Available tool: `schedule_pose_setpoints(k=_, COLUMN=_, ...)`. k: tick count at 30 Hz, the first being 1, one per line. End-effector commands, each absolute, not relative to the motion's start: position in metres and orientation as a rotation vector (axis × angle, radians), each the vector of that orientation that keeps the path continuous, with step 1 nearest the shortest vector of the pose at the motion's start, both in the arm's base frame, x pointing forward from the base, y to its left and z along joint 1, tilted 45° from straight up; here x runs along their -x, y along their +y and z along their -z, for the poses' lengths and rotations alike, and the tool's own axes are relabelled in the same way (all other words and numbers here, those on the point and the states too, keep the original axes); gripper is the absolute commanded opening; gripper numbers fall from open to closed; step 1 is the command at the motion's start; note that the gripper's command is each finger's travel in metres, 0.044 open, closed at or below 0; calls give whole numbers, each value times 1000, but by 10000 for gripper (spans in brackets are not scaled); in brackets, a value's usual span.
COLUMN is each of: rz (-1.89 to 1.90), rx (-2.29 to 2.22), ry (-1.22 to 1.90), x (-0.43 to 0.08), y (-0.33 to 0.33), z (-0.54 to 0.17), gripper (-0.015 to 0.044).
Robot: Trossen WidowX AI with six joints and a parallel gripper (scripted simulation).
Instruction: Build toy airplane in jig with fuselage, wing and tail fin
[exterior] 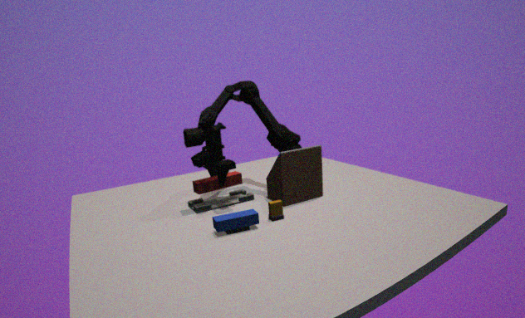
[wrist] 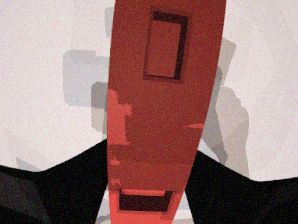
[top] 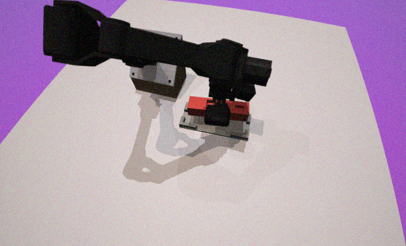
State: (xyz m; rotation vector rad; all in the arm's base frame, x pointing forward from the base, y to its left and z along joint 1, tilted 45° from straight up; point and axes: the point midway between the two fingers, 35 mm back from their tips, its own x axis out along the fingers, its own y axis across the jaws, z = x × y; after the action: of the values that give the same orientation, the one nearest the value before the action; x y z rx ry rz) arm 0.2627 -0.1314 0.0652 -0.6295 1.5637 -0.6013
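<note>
The red fuselage point(top: 197, 104) point(exterior: 203, 185) point(wrist: 135, 100) is between the fingers of my gripper point(top: 218, 105) point(exterior: 220, 181) point(wrist: 147, 144), which is shut on it. It hangs roughly level above the grey jig point(top: 189, 126) point(exterior: 249, 197), with a gap between them in the exterior view. Its two sockets face up in the wrist view. The blue wing point(exterior: 236, 220) rests on the table with its dark tab underneath. The yellow-orange tail fin point(exterior: 275, 208) stands upright near the wing. Wing and fin are not visible in the top view. The fuselage and gripper hide part of the jig.
A large dark box-shaped block point(top: 157, 88) point(exterior: 303, 176) stands at the arm's base, beside the jig. In the exterior view the tail fin stands just in front of this block. The arm's shadows fall across the pale table point(top: 128, 216) point(exterior: 145, 259).
</note>
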Motion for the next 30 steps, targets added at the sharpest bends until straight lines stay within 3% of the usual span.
schedule_pose_setpoints(k=1, rz=600, rx=636, ry=1562, x=-263, y=-132, z=-65, gripper=195)
schedule_pose_setpoints(k=30, rz=609, rx=630, ry=1560, x=-260, y=-160, z=-40, gripper=188)
